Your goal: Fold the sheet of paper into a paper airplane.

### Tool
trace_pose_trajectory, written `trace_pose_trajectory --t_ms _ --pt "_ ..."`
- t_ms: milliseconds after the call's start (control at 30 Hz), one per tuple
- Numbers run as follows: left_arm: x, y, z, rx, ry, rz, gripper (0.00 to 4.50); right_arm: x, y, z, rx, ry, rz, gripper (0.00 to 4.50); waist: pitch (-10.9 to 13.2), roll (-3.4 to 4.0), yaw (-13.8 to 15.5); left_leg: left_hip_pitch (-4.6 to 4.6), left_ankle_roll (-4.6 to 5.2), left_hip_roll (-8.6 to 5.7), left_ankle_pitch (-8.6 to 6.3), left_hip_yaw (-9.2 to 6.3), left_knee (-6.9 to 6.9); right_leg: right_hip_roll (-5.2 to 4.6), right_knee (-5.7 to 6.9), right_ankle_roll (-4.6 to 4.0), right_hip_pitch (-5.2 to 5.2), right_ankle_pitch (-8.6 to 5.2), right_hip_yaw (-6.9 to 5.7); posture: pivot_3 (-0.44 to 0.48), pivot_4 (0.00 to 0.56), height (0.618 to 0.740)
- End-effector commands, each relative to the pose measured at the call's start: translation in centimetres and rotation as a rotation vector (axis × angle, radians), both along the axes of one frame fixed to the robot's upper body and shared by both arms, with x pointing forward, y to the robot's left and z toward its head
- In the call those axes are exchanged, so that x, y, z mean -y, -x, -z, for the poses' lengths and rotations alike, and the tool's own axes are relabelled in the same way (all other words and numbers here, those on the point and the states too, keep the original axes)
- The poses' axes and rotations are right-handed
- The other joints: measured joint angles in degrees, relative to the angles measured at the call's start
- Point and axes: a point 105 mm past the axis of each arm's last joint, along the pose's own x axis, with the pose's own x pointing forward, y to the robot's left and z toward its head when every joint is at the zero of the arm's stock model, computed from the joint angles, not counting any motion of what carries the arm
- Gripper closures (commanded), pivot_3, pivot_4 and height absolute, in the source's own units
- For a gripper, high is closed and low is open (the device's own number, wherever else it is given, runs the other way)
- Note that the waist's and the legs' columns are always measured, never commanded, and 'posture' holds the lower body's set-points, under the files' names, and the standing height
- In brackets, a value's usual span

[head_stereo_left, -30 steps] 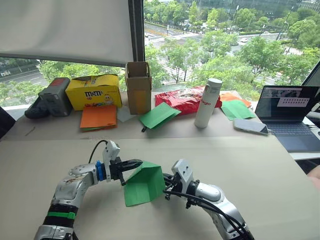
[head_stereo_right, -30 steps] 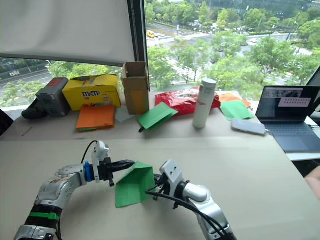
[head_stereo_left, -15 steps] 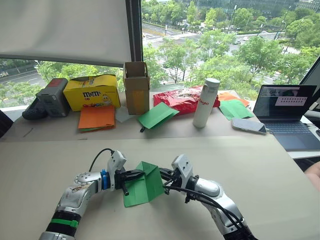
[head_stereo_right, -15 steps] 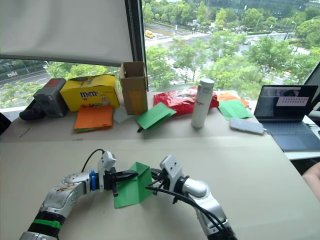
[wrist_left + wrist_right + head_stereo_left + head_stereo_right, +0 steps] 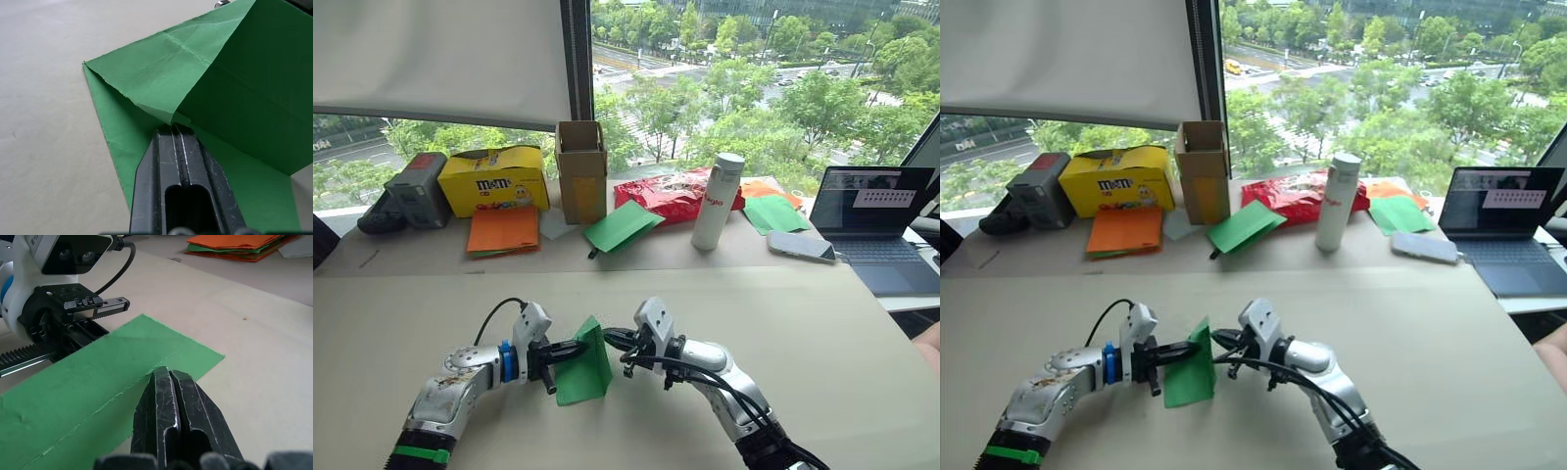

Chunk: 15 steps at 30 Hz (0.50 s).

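The sheet of paper (image 5: 583,366) is bright green, creased and folded over on itself. It stands almost upright just above the beige table (image 5: 822,333), between my two grippers. My left gripper (image 5: 570,348) is shut against its left side; in the left wrist view the fingers (image 5: 161,156) touch a folded edge of the paper (image 5: 230,93). My right gripper (image 5: 613,339) is shut on the paper's right edge, and its wrist view shows the fingers (image 5: 188,401) closed on the green layer (image 5: 98,382).
Along the back of the table lie orange sheets (image 5: 506,230), a yellow box (image 5: 494,178), a cardboard box (image 5: 581,169), loose green sheets (image 5: 622,225), a red bag (image 5: 671,194), a white bottle (image 5: 718,201), a phone (image 5: 803,247) and a laptop (image 5: 876,215). A person's hand (image 5: 930,345) shows at the right edge.
Both grippers have drawn closer together. The green paper has closed from a wide tent shape into a narrow, more upright fold between them.
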Motion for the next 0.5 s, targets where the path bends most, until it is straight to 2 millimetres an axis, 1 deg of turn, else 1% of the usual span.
trace_pose_trajectory --t_ms 33,200,300,333,367,400,467,500 --pt "-0.1 0.3 -1.1 0.036 0.019 -0.003 4.50 -0.4 -0.2 -1.3 0.065 -0.029 -0.026 4.46 0.00 0.00 -0.04 0.00 0.00 0.00 0.00 0.00 0.00 0.00 0.00 0.00 0.00 0.00 0.00 0.000 0.150 0.739" --pt "-1.8 1.7 -1.5 0.011 0.008 0.000 4.50 0.1 -0.6 -1.2 0.075 -0.017 -0.011 4.46 0.01 0.01 -0.29 0.00 -0.02 0.07 0.01 0.00 -0.03 0.04 0.01 -0.01 -0.03 0.00 0.00 0.000 0.150 0.739" --pt "-2.2 3.0 -2.8 -0.010 0.071 0.050 4.50 0.5 -0.9 -1.1 0.074 -0.016 0.007 4.46 0.02 0.03 -0.31 0.00 -0.03 0.11 0.01 0.00 -0.05 0.04 0.02 -0.02 -0.05 -0.01 -0.01 0.000 0.150 0.739" --pt "-2.2 3.2 -3.5 -0.008 0.109 0.060 4.50 0.6 -1.0 -1.1 0.075 -0.015 0.015 4.46 0.02 0.03 -0.28 0.00 -0.03 0.09 0.00 0.00 -0.05 0.02 0.01 -0.02 -0.05 -0.01 0.00 0.000 0.150 0.739" --pt "-2.4 3.1 -4.3 0.007 0.147 0.053 4.50 0.8 -1.1 -1.1 0.075 -0.016 0.021 4.46 0.02 0.03 -0.15 0.00 -0.04 0.08 0.00 0.00 -0.05 0.01 0.00 -0.02 -0.04 -0.01 -0.01 0.000 0.150 0.739" --pt "-2.8 2.5 -4.9 0.035 0.168 0.017 4.50 0.8 -1.1 -1.1 0.075 -0.015 0.024 4.46 0.03 0.04 0.01 0.00 -0.04 0.06 0.00 -0.01 -0.05 -0.04 0.00 -0.02 -0.03 -0.01 -0.03 0.000 0.150 0.739" --pt "-3.3 1.6 -5.5 0.068 0.188 -0.034 4.50 0.9 -1.1 -1.1 0.075 -0.014 0.026 4.46 0.03 0.04 0.11 0.01 -0.04 0.02 0.01 -0.01 -0.05 -0.10 0.00 -0.02 -0.02 -0.01 -0.06 0.000 0.150 0.739" --pt "-3.5 0.7 -5.7 0.079 0.191 -0.078 4.50 0.8 -1.1 -1.0 0.074 -0.013 0.024 4.46 0.03 0.04 0.12 0.01 -0.04 0.00 0.01 -0.01 -0.05 -0.11 -0.01 -0.02 -0.01 -0.01 -0.06 0.000 0.150 0.739"
